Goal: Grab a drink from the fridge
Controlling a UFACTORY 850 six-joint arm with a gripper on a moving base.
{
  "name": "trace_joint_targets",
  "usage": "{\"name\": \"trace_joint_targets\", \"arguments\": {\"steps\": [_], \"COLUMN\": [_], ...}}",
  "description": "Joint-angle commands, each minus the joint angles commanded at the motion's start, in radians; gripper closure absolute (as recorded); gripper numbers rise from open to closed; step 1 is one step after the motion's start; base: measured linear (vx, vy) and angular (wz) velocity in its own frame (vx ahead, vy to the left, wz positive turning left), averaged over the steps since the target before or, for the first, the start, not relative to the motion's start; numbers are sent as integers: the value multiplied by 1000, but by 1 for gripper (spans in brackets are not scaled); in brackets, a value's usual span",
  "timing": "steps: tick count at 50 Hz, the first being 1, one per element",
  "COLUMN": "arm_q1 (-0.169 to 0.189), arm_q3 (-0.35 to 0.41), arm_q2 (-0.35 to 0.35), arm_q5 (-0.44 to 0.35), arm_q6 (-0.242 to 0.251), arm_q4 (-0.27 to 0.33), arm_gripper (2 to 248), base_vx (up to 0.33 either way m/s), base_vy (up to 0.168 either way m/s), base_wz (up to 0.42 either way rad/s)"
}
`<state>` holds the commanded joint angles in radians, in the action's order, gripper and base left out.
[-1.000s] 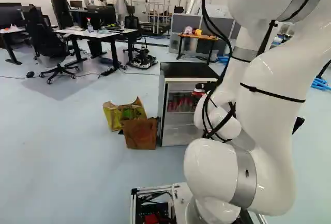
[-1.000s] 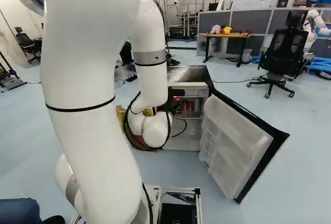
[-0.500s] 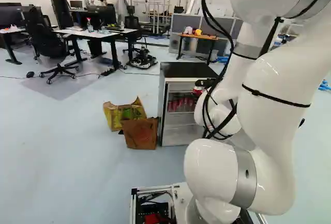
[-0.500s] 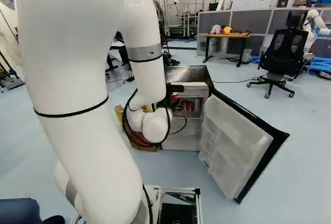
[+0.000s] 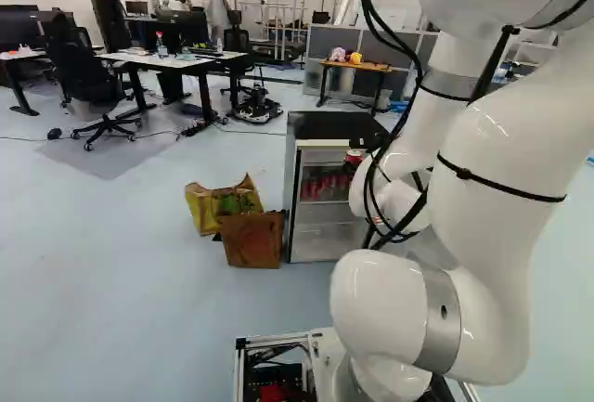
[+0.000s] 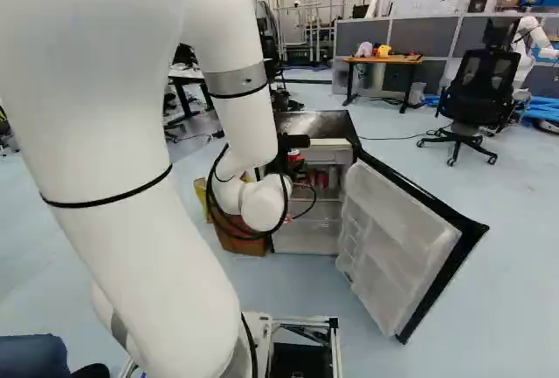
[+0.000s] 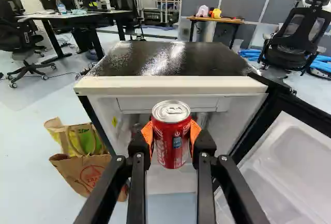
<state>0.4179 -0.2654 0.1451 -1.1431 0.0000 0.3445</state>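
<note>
My gripper (image 5: 369,153) is partly hidden by the arm in the left base view, at the open front of the small fridge (image 5: 336,246). In the wrist view the gripper (image 7: 171,135) is shut on a red drink can (image 7: 171,144), an orange pad pressed to either side. The can is upright, its silver lid a little below the fridge's top front edge in that view. More red cans (image 5: 324,185) stand on a shelf inside the fridge. The fridge door (image 6: 397,238) hangs wide open on the right side.
A yellow-green bag (image 5: 210,207) and a brown paper bag (image 5: 251,242) stand beside the fridge, left of it. Farther back are a wooden table (image 6: 383,59), an office chair (image 6: 476,90) and desks (image 5: 167,61). Another robot (image 6: 533,37) stands at the far right.
My arm has shifted against its base joint, and the gripper has risen slightly with the red can in it. The base, fridge and bags have not moved.
</note>
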Motion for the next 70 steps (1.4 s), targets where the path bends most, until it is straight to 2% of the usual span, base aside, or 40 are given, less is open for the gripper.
{"name": "trace_joint_targets", "arguments": {"steps": [10, 48, 70], "arm_q1": [-5, -25, -51], "arm_q3": [-10, -60, -96], "arm_q2": [-19, -77, -102], "arm_q5": [21, 21, 23], "arm_q6": [0, 0, 0], "arm_q4": [0, 0, -4], "arm_gripper": [158, 158, 158], "base_vx": [0, 0, 0], "base_vy": [0, 0, 0], "base_wz": [0, 0, 0]}}
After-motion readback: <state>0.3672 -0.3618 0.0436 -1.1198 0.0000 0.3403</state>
